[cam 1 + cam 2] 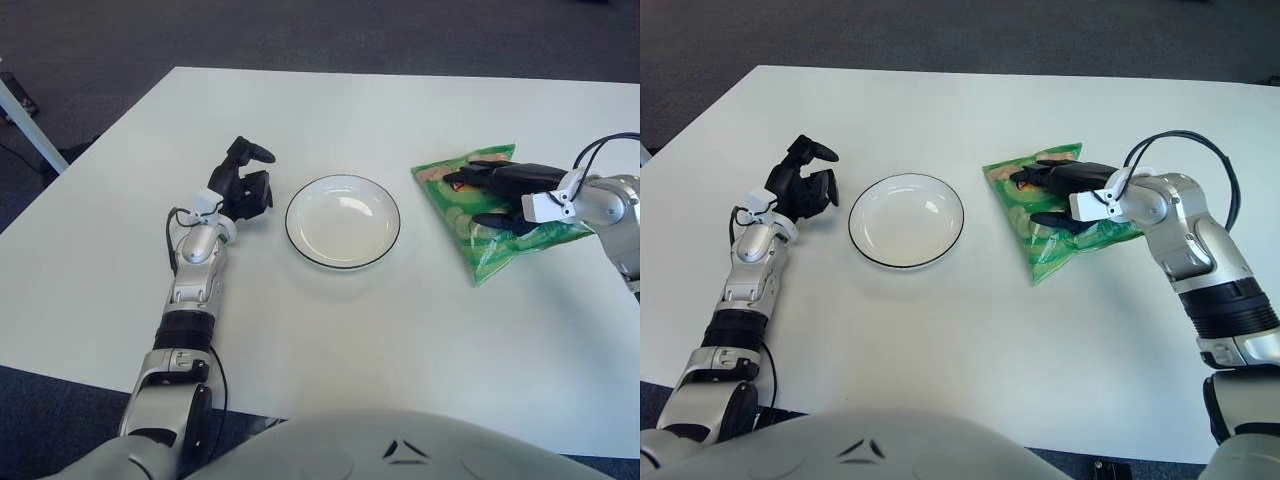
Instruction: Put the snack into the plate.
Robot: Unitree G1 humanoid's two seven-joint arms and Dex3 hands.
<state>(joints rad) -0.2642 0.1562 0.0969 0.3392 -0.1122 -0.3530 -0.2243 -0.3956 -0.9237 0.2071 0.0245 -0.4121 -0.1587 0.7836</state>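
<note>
One white table (400, 330), one black-rimmed white plate (343, 221), one green snack bag (1058, 215) right of the plate. Right hand (1065, 195) is over the bag; its forearm shows fully only in the right eye view. Left hand (243, 186) hangs relaxed, empty.

no legible text, green snack bag (1060, 215) print unreadable
</note>
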